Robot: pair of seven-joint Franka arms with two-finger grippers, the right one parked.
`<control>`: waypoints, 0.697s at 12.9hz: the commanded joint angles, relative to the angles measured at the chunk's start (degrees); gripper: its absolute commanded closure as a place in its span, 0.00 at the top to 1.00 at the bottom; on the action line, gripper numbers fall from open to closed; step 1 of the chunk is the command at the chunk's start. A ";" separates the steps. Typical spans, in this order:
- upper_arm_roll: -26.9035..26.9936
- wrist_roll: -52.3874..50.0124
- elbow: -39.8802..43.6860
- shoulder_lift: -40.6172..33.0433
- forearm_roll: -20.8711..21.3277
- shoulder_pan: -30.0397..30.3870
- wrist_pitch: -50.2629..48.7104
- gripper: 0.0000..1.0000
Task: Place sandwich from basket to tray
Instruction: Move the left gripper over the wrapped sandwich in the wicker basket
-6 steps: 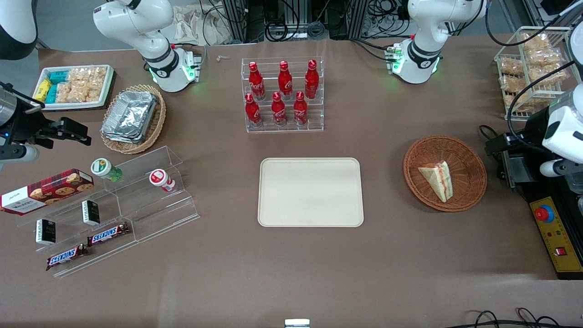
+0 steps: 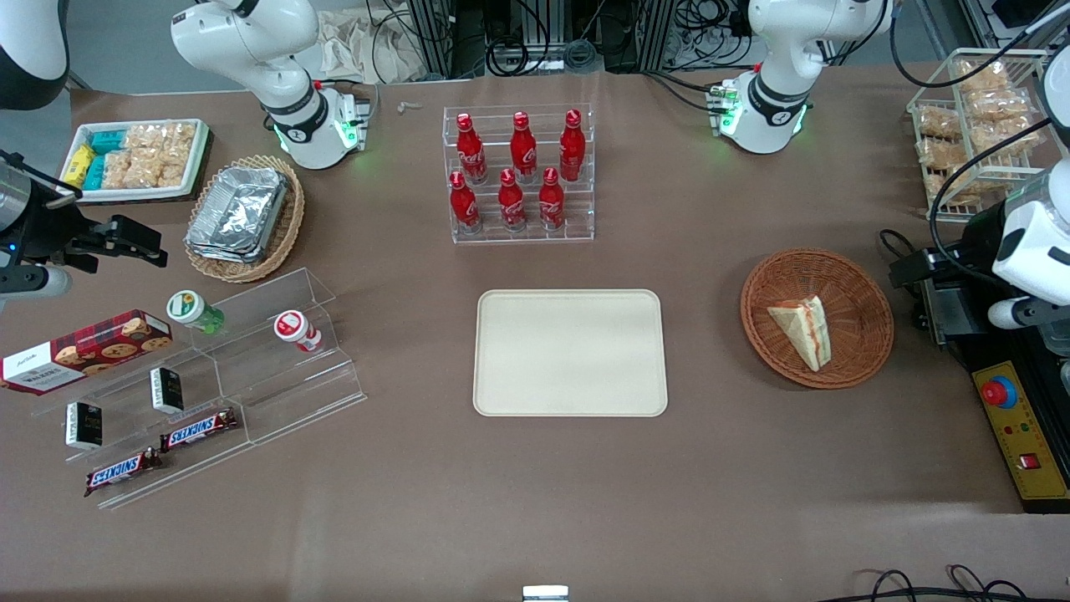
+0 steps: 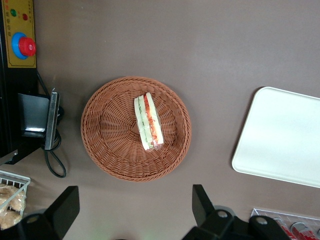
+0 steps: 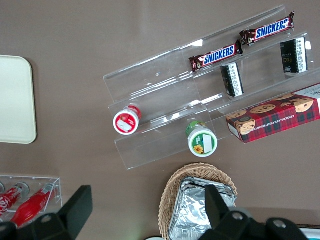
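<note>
While jaws gape, gripper beside basket.

Tool cut off at picture's edge, fingertips only; tray cropped; sandwich's underside hidden.

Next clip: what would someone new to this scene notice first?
Probably the sandwich lying in the reddish-brown basket toward the working arm's end of the table, with the cream tray bare beside it. Next, the rack of red bottles, farther from the front camera than the tray. The left end effector hangs open above the table beside the basket, holding nothing.
</note>
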 commanded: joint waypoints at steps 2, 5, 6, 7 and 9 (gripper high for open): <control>0.06 -1.60 -4.69 -0.96 -0.21 0.49 3.80 1.00; -0.02 -14.65 -12.59 -3.33 0.59 0.32 10.38 1.00; -0.20 -19.23 -15.57 -4.04 1.72 -0.12 12.40 1.00; -0.63 -24.93 -18.48 -4.48 2.77 -0.56 15.21 1.00; -1.08 -29.46 -24.80 -5.70 3.75 -1.44 21.45 1.00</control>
